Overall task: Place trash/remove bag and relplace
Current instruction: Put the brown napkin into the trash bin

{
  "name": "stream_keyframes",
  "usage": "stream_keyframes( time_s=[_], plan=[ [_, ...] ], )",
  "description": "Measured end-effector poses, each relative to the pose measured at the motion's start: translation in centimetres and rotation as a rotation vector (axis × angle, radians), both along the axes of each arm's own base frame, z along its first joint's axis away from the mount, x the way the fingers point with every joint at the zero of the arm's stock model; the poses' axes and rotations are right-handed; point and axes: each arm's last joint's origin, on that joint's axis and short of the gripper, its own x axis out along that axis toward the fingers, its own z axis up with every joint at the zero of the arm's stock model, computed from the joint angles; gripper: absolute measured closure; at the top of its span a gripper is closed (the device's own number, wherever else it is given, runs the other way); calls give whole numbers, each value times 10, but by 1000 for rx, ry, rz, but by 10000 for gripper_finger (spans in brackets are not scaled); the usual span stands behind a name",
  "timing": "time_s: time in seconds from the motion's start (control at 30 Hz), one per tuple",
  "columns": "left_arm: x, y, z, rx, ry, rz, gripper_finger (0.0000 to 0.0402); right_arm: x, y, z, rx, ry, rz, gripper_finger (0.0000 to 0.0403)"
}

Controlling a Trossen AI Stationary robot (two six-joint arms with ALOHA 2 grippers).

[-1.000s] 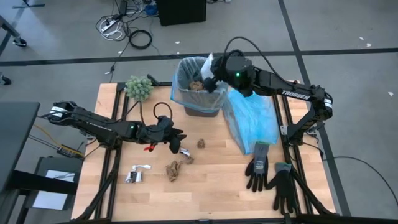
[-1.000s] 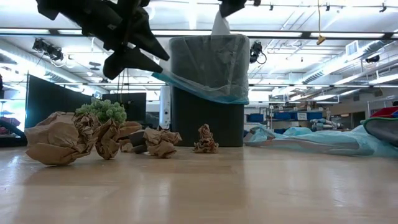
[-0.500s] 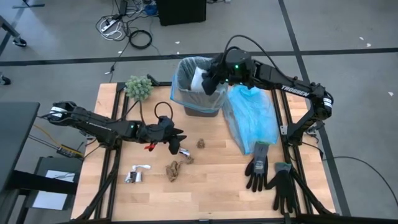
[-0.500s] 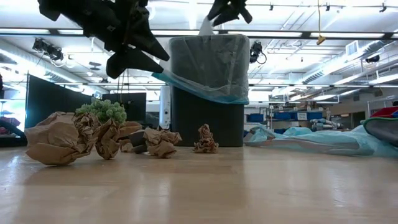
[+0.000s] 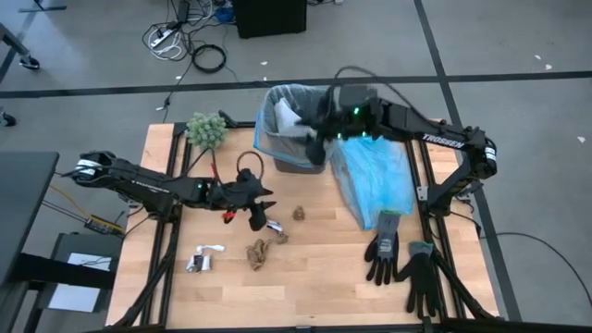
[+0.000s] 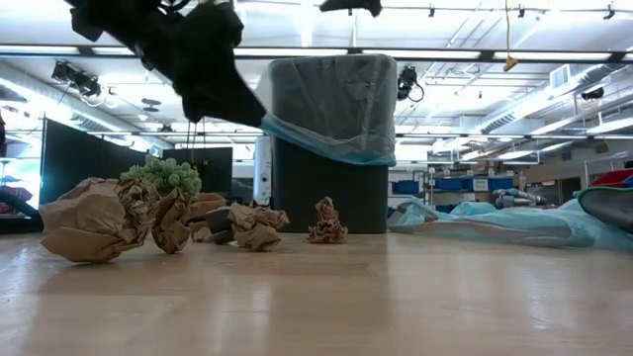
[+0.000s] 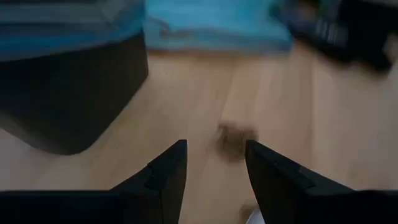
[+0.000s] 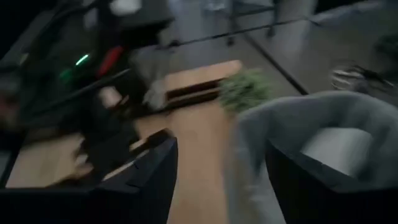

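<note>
table edge bare; right hand open over bin rim

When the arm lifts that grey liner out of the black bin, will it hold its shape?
Probably not. The liner looks thin and crinkly, draped over the bin rim, so it should sag. With white trash inside, it may swing.

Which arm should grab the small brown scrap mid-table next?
Left. Its pincer hangs open just beside the brown scrap, empty. The right pincer is over the bin, farther away.
</note>
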Motion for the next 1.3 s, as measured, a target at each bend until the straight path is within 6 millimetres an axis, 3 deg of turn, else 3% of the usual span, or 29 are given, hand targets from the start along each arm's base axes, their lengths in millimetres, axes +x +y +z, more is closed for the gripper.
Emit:
stream_keyframes(
  time_s=[0.2,0.4,0.53,0.7,0.97,1.3],
  plan=[
    [2,-3,-5,118,71,-171,229,6,44,-35,-242,210,210,194],
    [3,-6,-12,224,139,-352,229,10,68,-85,-234,332,290,194],
    [6,-6,-23,228,195,-367,229,8,74,-130,-177,424,292,194],
    [12,-8,-38,184,244,-388,229,2,72,-172,-108,475,206,194],
    [17,-15,-58,134,314,-464,229,5,79,-206,7,469,224,194],
    [17,-18,-60,133,324,-472,229,42,97,-250,36,589,270,194]
  ],
)
